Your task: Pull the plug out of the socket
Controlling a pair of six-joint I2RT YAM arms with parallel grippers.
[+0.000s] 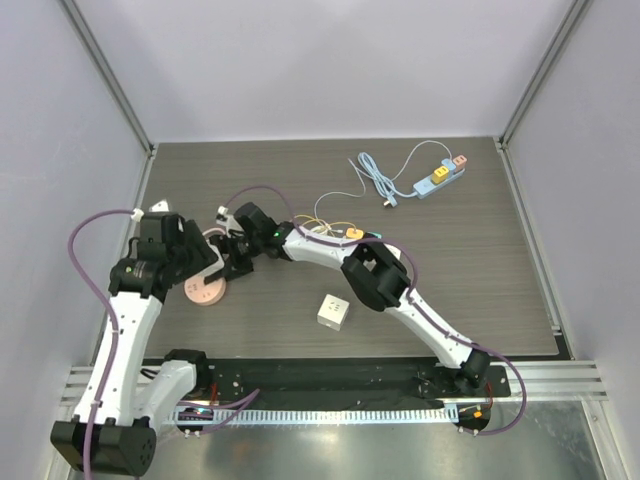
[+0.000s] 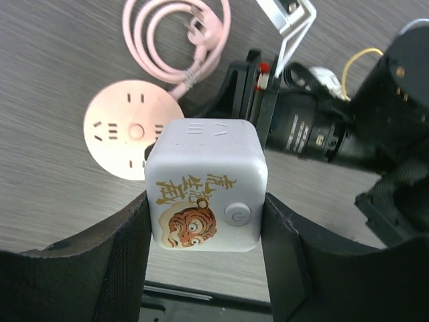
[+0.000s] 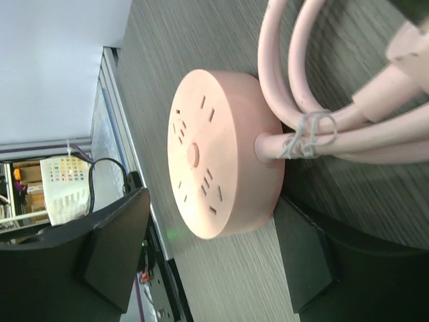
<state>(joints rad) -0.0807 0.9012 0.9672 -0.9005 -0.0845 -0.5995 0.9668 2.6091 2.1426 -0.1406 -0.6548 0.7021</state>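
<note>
- The plug, a white cube with a tiger print and a power button, is clamped between the fingers of the left gripper, one finger on each side face.
- The round pink socket is seen lying flat on the desk, just beyond and below the left gripper's fingertips and offset to one side. Its lower right part is overlapped by the cube in the left wrist view, and the rest of its slotted face is bare.
- The plug is judged to be free of the socket, though its pins are hidden underneath.
- The right gripper is spread wide with the socket between its fingers. A gap is seen at one finger, so no squeeze is shown.
- The pink cable is coiled beyond the socket, past both grippers.
- The pull axis is judged to run square to the socket face, straight up from the desk. The plug is carried by the left arm, and the right is judged to be placed to steady the base.
</note>
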